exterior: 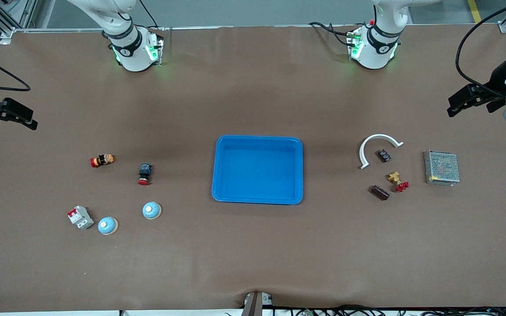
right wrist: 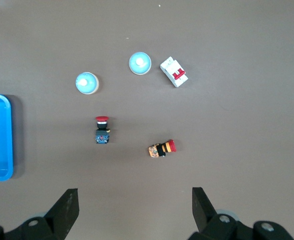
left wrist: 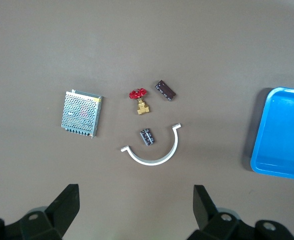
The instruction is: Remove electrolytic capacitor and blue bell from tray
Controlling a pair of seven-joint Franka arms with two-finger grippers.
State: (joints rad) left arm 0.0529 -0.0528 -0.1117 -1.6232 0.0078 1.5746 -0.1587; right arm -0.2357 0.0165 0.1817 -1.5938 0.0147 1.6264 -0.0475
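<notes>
Two dark capacitors lie toward the left arm's end of the table. One capacitor (exterior: 384, 155) (left wrist: 147, 136) sits inside a white arc, and the other capacitor (exterior: 379, 192) (left wrist: 165, 90) lies nearer the front camera. Two light-blue bells rest toward the right arm's end: one bell (exterior: 151, 210) (right wrist: 86, 83) closer to the blue tray (exterior: 257, 139) and another bell (exterior: 107, 225) (right wrist: 139, 63). My left gripper (exterior: 472, 107) (left wrist: 136, 210) hangs open and empty over bare table at its own end. My right gripper (exterior: 16, 123) (right wrist: 135, 210) hangs open and empty over its end.
Near the capacitors lie a white arc (exterior: 378, 147), a brass valve with a red handle (exterior: 398, 181) and a metal mesh box (exterior: 442, 167). Near the bells are a white circuit breaker (exterior: 80, 217), a red-capped push button (exterior: 144, 174) and an orange-red button (exterior: 102, 160).
</notes>
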